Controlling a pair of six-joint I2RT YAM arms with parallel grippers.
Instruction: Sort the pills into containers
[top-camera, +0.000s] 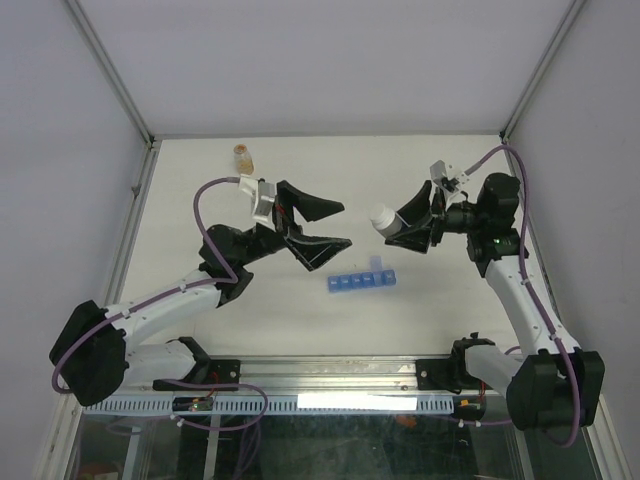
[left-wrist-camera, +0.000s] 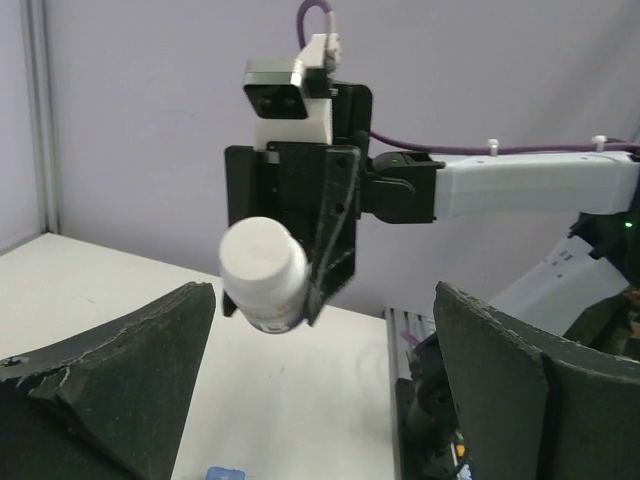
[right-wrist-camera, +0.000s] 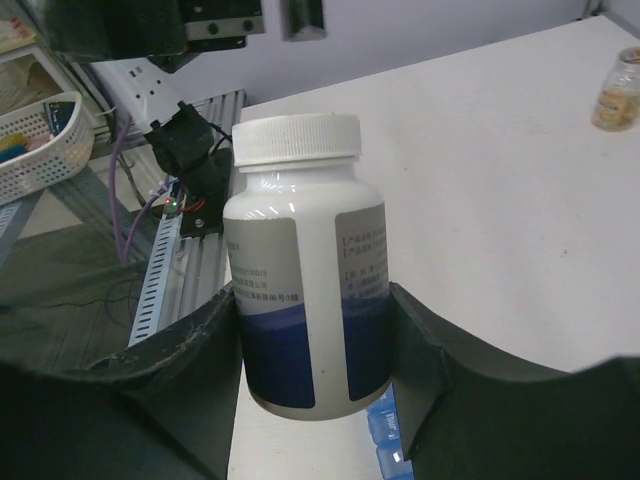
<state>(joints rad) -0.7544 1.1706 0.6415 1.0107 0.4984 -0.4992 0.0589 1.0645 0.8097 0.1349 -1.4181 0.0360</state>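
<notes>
Pale lavender walls (top-camera: 330, 60) are boxing in a white surface (top-camera: 400, 330), with aluminium frame posts (top-camera: 110, 70) running up the corners. A metal rail (top-camera: 330, 375) is sitting along the near edge, and a white basket (right-wrist-camera: 45, 140) is peeking in below.

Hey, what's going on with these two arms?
Two robot arms are set to sort pills. The right pincer grips a white bottle, cap on, above the table. The left pincer is open and empty, facing it. The blue compartment strip lies on the table between them, and a small amber bottle stands at the far edge.
</notes>
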